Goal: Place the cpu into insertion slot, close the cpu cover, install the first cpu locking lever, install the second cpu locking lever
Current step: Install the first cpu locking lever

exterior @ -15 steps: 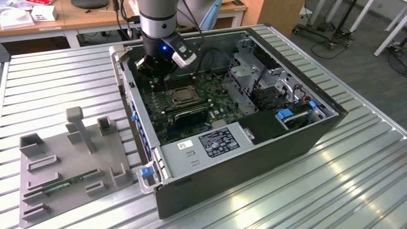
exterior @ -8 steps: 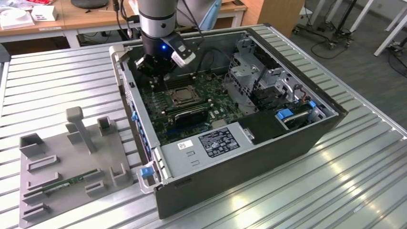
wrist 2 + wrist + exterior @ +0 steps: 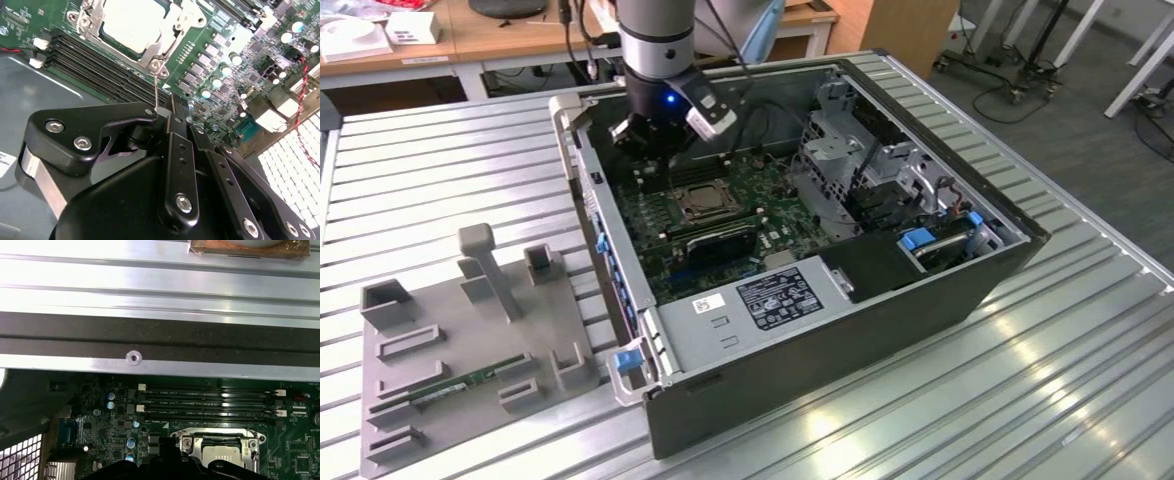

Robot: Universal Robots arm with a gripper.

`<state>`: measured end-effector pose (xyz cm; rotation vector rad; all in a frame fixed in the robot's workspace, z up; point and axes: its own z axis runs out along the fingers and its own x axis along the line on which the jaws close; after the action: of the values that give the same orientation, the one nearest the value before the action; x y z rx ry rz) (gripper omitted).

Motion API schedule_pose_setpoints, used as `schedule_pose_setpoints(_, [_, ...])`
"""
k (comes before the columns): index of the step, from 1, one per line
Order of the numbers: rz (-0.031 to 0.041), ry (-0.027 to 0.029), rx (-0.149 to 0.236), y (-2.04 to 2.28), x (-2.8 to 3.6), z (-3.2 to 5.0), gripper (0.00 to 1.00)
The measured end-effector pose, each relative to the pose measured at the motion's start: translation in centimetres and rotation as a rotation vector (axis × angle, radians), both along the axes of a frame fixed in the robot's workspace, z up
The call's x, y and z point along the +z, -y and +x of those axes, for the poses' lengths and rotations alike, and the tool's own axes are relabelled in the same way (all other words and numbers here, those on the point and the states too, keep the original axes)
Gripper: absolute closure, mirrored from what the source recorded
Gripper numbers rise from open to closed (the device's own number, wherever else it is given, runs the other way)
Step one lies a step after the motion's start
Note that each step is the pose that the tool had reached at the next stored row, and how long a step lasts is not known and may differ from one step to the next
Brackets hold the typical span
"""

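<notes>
Arm is down inside the open PC case (image 3: 947, 260), which lies on the slatted counter (image 3: 440, 160). The gripper (image 3: 162, 112) hangs over the board (image 3: 774, 200) next to the socket. In the second wrist view the jaws look pressed together on a thin wire lever (image 3: 157, 92) that rises from the socket's corner, just by the RAM slots (image 3: 100, 67); they seem to pinch its tip. The cpu (image 3: 131, 21) already sits in the slot (image 3: 698, 204), pale metal face up, w/ the cover (image 3: 167, 47) down around it as a silver frame; the first wrist view shows the same socket edge-on beside the four RAM slots. So judging by this: cpu placed, cover closed, work is now at a lever. Can't tell whether it's the 1st or 2nd, nor if either is latched yet. Off to the exterior view's left a grey fixture tray (image 3: 400, 400) rests on the counter w/ a green RAM stick (image 3: 460, 384) in it, well apart from the case.
</notes>
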<state>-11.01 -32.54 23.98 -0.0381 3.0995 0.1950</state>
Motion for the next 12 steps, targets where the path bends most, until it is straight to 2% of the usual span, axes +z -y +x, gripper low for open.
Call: schedule_pose_setpoints(12, [0.0000, -0.0001, 0.000, 0.00, -0.08, 2.32, 0.89])
